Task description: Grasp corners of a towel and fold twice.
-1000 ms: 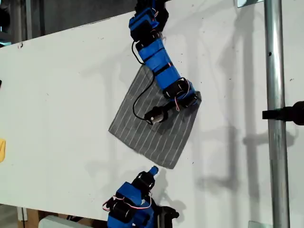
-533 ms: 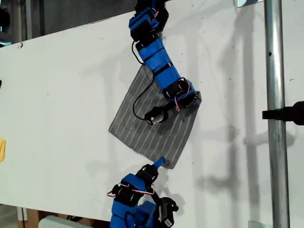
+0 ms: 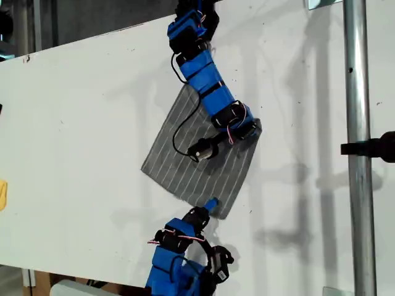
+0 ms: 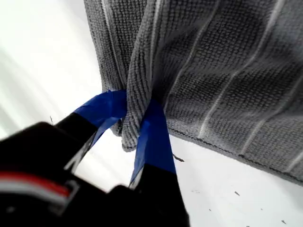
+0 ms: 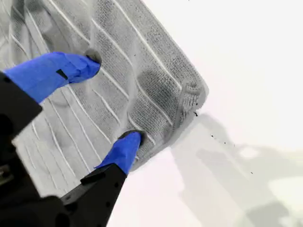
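On the white worktop the towel lay flat near the middle of the exterior view. Compared with a second before, my second end effector had advanced from the bare worktop onto the towel's near corner, its fingers apart and both over the cloth. My first end effector was clamped on a pinched fold at the far corner. I judged both corners nearly ready for the first fold. At the exterior view's right a metal pole stood well apart, blocking nothing.
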`<state>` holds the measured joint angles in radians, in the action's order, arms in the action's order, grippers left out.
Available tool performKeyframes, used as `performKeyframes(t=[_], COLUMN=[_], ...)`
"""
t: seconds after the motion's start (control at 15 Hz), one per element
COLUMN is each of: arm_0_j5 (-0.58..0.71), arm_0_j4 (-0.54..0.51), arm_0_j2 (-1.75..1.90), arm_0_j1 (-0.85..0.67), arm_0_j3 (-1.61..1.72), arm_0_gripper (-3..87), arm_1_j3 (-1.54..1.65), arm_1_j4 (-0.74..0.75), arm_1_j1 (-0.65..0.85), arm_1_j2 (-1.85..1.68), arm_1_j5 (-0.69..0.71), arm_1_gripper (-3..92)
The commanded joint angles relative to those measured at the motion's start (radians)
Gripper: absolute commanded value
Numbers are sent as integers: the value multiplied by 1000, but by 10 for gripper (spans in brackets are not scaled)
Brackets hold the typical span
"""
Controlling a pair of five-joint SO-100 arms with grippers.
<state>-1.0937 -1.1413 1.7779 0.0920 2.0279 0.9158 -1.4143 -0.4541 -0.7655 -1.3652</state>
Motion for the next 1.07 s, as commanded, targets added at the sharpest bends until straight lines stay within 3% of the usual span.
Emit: performKeyframes(t=[0.0,0.4,0.53,0.6,0.67,0.87,1.0], arm_0_j5=[-74,-262,-290,-313,-319,-278,-282], arm_0_j4=[89,212,236,224,221,170,69], arm_0_j2=[-18,-175,-218,-235,-236,-224,-219], arm_0_j1=[18,89,107,107,107,109,101], arm_0_j3=[71,153,146,135,127,51,-55], arm_0_gripper=[272,275,221,61,4,-23,-23], arm_1_j3=[12,12,15,17,17,18,25], arm_1_j4=[3,2,-3,-5,-5,-18,-23], arm_1_j1=[-2,-17,-18,-18,-18,-18,-25], arm_1_j2=[-31,-29,-29,-29,-31,-43,-75], arm_1_j5=[-5,-17,-18,-20,-20,-25,-29], arm_1_gripper=[-3,-3,-3,-3,-3,-3,-3])
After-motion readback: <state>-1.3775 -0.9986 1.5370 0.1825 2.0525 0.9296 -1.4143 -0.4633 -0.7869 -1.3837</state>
